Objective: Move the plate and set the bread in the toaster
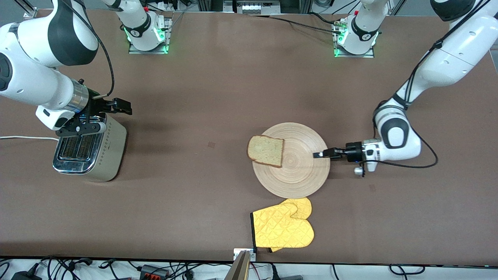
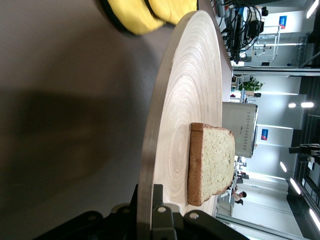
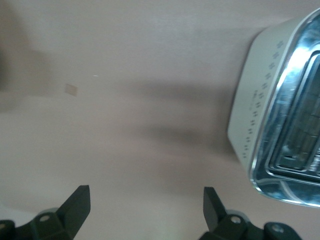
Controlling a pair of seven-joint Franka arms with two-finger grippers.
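The light-wood plate (image 1: 299, 175) is held up off the table, near its middle, and its ringed top fills the left wrist view (image 2: 192, 100). The bread (image 1: 266, 150) lies on the plate's edge toward the right arm's end, overhanging the rim; it also shows in the left wrist view (image 2: 212, 162). My left gripper (image 1: 321, 154) is shut on the plate's rim at the left arm's end, one finger under and one finger (image 2: 159, 200) on top. The toaster (image 1: 91, 149) stands at the right arm's end. My right gripper (image 1: 123, 106) hangs open and empty beside the toaster's top (image 3: 280, 125).
A yellow quilted oven mitt (image 1: 284, 227) lies nearer to the front camera than the plate, just off its rim, and shows in the left wrist view (image 2: 145, 12). The toaster's white cord (image 1: 23, 137) runs off the table's edge at the right arm's end.
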